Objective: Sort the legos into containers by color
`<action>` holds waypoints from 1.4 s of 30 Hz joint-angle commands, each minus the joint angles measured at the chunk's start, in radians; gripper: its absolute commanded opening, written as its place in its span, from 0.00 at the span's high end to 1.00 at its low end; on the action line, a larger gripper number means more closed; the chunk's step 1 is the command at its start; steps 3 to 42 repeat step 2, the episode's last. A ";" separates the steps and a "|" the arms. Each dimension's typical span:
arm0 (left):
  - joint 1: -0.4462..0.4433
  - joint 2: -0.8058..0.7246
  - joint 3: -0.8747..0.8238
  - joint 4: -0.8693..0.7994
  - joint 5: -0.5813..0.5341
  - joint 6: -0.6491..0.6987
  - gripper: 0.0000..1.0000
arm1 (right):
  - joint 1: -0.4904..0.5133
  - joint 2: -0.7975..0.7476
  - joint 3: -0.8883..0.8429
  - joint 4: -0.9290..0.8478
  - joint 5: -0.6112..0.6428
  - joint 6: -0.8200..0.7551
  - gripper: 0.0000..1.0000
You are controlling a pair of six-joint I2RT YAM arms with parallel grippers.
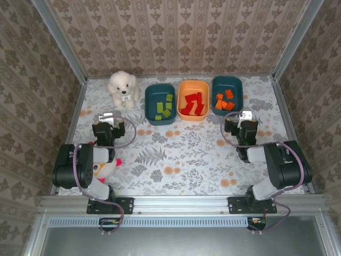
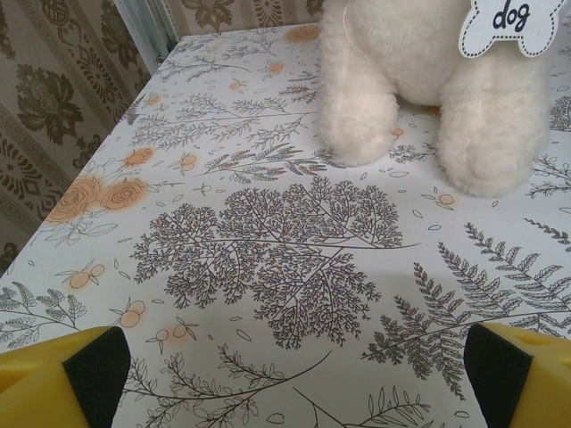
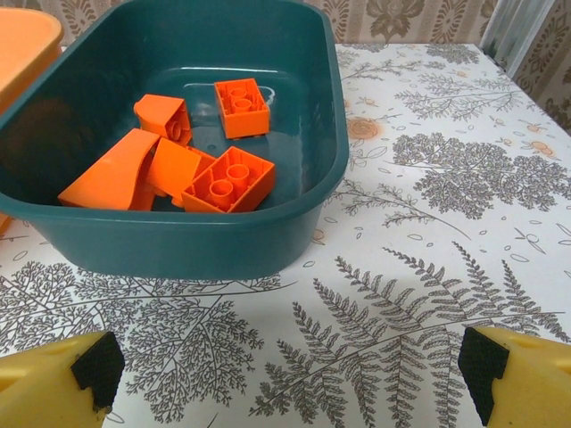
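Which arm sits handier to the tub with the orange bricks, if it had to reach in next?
The right arm, probably: its open jaws face the teal tub of orange bricks just ahead. The left arm faces the white plush dog, farther off.

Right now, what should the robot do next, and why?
Probably just park both arms: every brick I see already sits with its colour, green bricks in the left teal bin, red bricks in the orange bin, orange bricks in the right teal bin, and the left gripper and right gripper are open, holding nothing.
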 commanded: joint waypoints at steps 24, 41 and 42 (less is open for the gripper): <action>0.003 0.000 0.018 0.027 -0.012 -0.018 0.00 | -0.008 -0.005 0.019 0.022 -0.032 0.018 0.00; 0.003 0.000 0.018 0.027 -0.012 -0.018 0.00 | -0.008 -0.005 0.019 0.022 -0.032 0.018 0.00; 0.003 0.000 0.018 0.027 -0.012 -0.018 0.00 | -0.008 -0.005 0.019 0.022 -0.032 0.018 0.00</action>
